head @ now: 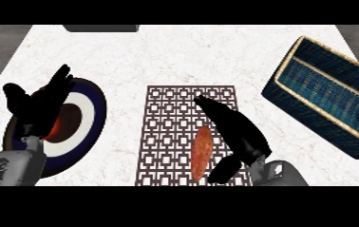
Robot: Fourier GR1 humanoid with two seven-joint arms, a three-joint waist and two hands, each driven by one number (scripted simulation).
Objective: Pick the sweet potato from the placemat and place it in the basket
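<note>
Marble counter, sweet potato on placemat, right hand just beside

Head view (steeply down) over counter

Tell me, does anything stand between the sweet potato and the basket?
Only the right hand does. Right of the sweet potato there is only the right hand, close beside it over the placemat, then counter up to the basket at the right edge.
</note>
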